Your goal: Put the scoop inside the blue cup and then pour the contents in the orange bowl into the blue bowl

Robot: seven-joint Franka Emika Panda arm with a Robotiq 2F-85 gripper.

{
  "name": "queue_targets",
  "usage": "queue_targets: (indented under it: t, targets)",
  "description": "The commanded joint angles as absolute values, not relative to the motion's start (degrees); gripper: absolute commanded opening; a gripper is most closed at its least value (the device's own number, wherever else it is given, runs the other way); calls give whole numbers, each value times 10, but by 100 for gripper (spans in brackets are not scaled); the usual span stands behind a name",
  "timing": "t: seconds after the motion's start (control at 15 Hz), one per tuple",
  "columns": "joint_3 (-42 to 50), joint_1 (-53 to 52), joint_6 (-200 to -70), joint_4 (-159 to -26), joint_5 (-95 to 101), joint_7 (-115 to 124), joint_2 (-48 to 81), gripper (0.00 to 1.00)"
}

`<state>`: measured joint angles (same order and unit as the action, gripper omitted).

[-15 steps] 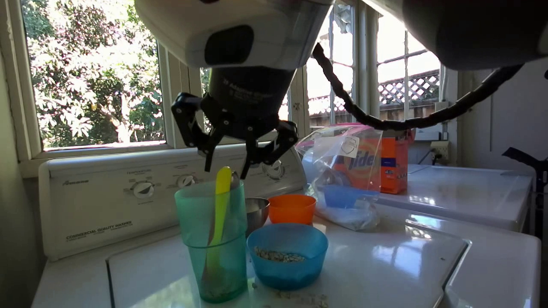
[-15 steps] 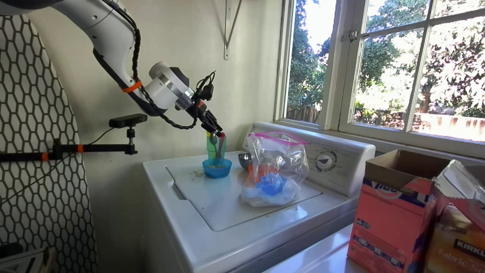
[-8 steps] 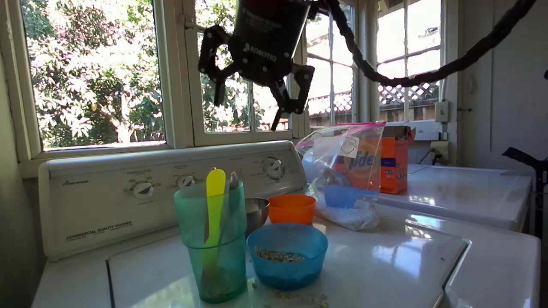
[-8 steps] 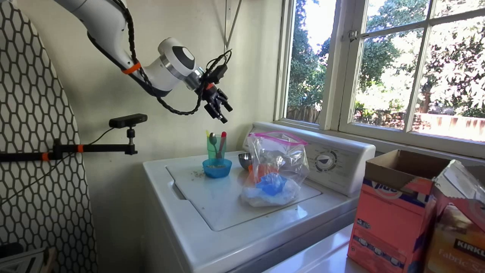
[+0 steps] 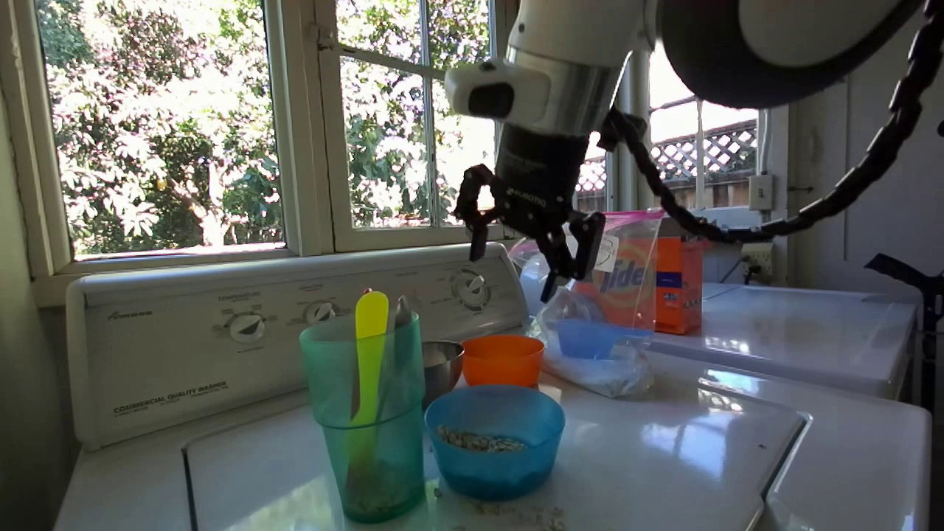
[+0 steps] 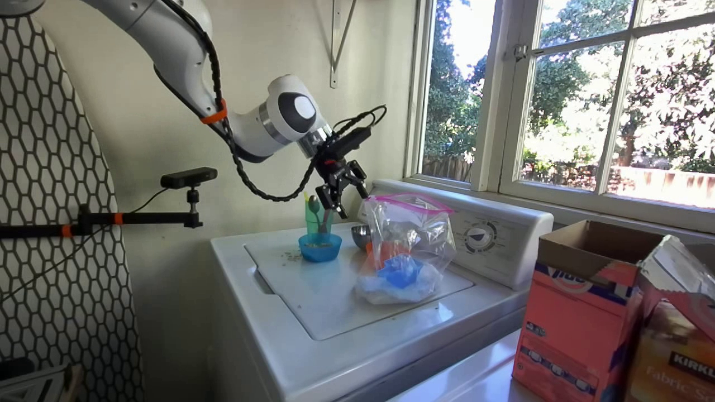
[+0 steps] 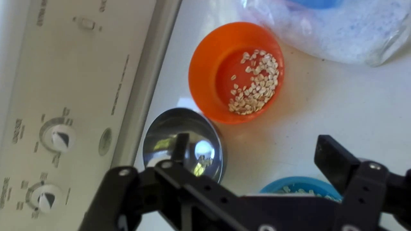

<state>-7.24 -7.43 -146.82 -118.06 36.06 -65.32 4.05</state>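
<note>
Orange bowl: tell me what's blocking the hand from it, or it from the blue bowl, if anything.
Nothing visible stands between the open hand and the orange bowl, or between that and the blue bowl. The metal bowl and plastic bag beside the orange one might crowd a grasp.

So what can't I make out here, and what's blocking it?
Orange bowl, in an exterior view: contents hidden by its wall.
Scoop, in an exterior view: handle top behind the gripper.
Blue bowl, wrist view: mostly covered by the gripper.
Clear bag, wrist view: cut off by the top edge.
</note>
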Motion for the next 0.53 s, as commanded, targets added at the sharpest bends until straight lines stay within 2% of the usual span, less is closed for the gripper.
queue_targets:
  t: [0.0, 0.47]
  targets:
    - [-53, -54, -1525, -1187, 336, -582, 87, 100]
    - [-49, -40, -1564, -1167, 248, -461, 156, 100]
